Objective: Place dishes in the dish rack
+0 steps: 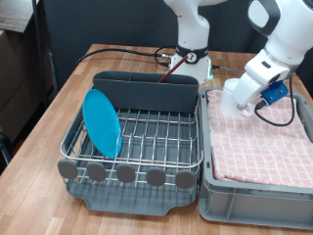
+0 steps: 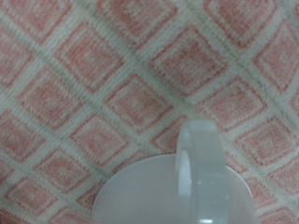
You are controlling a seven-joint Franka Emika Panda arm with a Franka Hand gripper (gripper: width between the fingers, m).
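Just beyond my fingers sits the mug point(image 2: 182, 182), handle to the side, on the pink checked cloth point(image 2: 93, 84) of the crate point(image 1: 256, 181). My gripper point(image 1: 240, 98) hangs over it; its opening I cannot tell. Farther off, the plate point(image 1: 101, 122) stands in the dish rack point(image 1: 137, 147).

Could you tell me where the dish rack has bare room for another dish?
The dish rack's wire floor is free between the light-blue plate and the rack's exterior-view right edge. The plate fills that left end. The pincer hovers over the pink-lined crate.
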